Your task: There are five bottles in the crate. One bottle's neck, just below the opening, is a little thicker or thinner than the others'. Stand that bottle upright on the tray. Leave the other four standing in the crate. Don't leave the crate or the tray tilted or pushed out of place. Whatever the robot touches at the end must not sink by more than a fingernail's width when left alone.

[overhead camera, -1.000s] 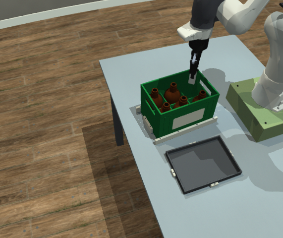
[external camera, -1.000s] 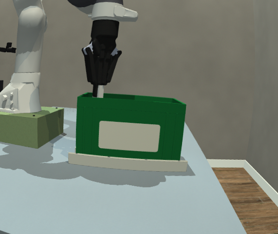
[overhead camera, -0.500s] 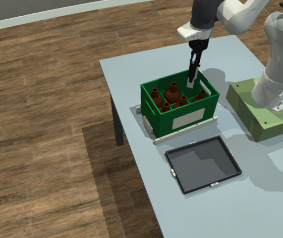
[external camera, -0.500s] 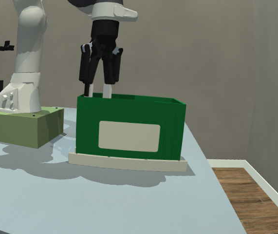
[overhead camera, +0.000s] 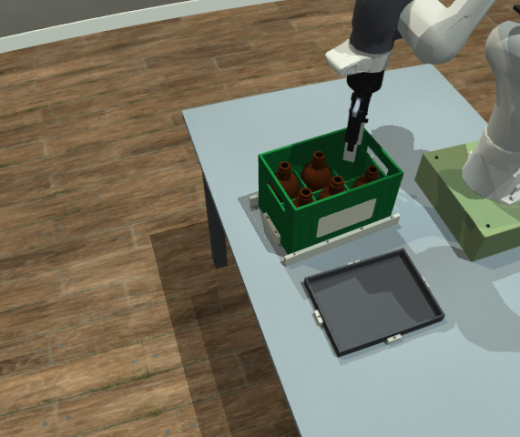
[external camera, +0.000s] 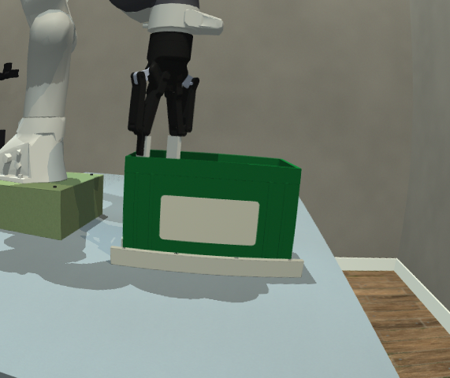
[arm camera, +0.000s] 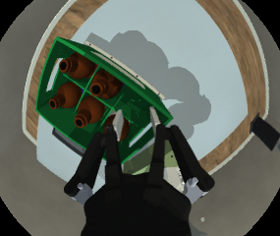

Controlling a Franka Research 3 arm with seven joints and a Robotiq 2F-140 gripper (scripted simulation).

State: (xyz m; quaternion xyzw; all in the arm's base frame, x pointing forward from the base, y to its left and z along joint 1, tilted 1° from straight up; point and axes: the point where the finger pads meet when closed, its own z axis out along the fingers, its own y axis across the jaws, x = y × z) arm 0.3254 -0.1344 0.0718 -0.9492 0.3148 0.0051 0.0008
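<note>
The green crate (overhead camera: 302,230) (external camera: 210,183) (arm camera: 43,93) stands level and holds five brown bottles. In the top view, the back row has a left bottle (overhead camera: 284,180) and a middle bottle (overhead camera: 317,175). The front row has a left bottle (overhead camera: 305,198), a middle bottle (overhead camera: 336,187) and a right bottle (overhead camera: 371,174). The back right compartment has no bottle. I cannot tell which neck differs. My gripper (overhead camera: 350,155) (external camera: 158,153) (arm camera: 136,114) is partly open and empty, pointing down, tips at about rim height at the crate's right end. The dark tray (overhead camera: 353,315) lies flat with nothing on it.
A long pale rail (overhead camera: 344,238) (external camera: 206,263) runs along the crate's front, with short blocks at its left. Small pale stops (overhead camera: 393,339) sit around the tray. The green robot base (overhead camera: 481,220) (external camera: 16,207) stands right of the crate in the top view.
</note>
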